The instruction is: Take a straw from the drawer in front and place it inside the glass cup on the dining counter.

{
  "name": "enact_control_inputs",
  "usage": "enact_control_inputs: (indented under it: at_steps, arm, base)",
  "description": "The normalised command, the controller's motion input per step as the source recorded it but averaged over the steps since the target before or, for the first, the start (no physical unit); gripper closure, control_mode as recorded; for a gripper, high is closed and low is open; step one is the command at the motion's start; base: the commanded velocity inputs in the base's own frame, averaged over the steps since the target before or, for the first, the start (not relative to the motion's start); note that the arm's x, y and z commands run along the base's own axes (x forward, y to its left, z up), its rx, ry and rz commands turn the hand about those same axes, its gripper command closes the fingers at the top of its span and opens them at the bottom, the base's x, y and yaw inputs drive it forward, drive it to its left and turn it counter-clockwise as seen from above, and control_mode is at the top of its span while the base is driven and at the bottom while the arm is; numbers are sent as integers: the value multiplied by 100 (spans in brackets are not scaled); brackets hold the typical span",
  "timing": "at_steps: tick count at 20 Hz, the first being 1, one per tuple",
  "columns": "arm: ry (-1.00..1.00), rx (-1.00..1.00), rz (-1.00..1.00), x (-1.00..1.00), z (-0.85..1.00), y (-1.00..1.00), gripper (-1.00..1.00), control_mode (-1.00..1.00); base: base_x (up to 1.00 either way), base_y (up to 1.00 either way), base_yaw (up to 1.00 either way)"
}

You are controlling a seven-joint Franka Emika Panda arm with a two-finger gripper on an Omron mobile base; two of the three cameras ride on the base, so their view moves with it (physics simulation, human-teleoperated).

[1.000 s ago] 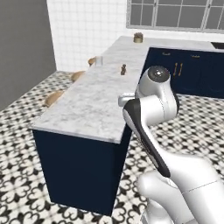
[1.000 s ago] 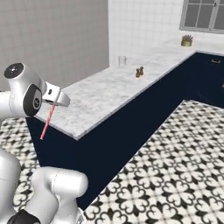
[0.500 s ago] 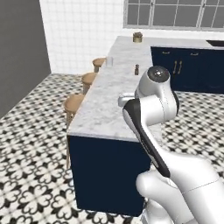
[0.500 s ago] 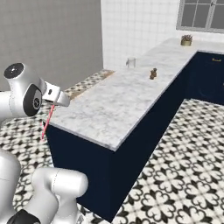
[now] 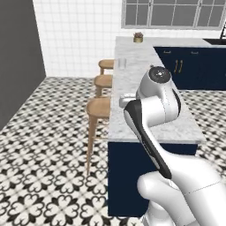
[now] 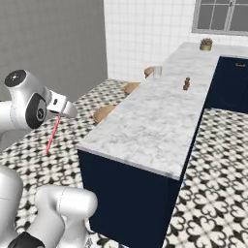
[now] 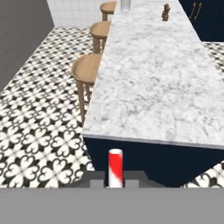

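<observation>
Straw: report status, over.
End effector shut on straw, off the near end of dining counter. Glass cup far down it, stool side. Brown shaker clear of the line.

dining counter [image 6: 145, 121] | marble | on it: glass cup [image 6: 157, 72], brown shaker [image 6: 186, 84], potted plant [image 6: 206, 44]

A thin red-pink straw [image 6: 53, 135] hangs slanted off the floor; the clear glass cup [image 6: 157, 72] stands upright on the marble dining counter [image 6: 155, 116].
</observation>
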Motion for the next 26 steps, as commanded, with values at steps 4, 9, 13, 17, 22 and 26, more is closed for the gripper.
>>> enact_control_inputs:
  at_steps: [4,9,13,17,22,26]
  arm:
    - [0,0,0,0,0,0,100,100]
    - [0,0,0,0,0,0,100,100]
    - [0,0,0,0,0,0,100,100]
    - [0,0,0,0,0,0,100,100]
    - [0,0,0,0,0,0,100,100]
    - [0,0,0,0,0,0,100,100]
  base:
    - [1,100,-26]
    - [8,100,-28]
    - [24,100,-32]
    - [42,100,-37]
    - [53,100,-46]
    - [56,100,-49]
